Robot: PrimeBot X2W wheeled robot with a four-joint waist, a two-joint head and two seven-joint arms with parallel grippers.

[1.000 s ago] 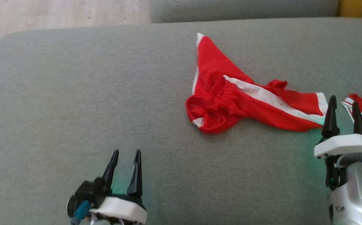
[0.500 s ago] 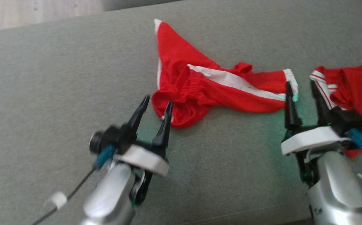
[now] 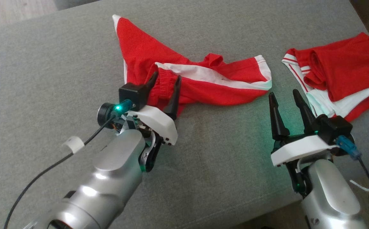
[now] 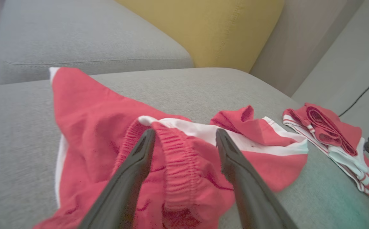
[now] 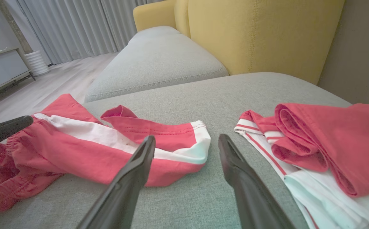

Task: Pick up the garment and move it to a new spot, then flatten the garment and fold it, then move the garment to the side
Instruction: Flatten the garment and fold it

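The left gripper (image 3: 167, 76) hides part of the garment (image 3: 203, 90) (waistband end).

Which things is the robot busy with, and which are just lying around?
In the job: crumpled red shorts; left gripper, open at the waistband; right gripper, open near the leg hem.

Just lying about: folded red-and-white garment off to the right; yellow backrest; grey sofa seat beneath it all.

Bright, soft daylight, coming through the curtains (image 5: 76, 28) at upper left of right wrist frame. Shadows faint. Green LED glow spills on the cushion (image 3: 235, 143) in head frame. Head frame slightly soft. Wrist frames: edges bowed, fingers (image 4: 130, 184) blurred at bottom.
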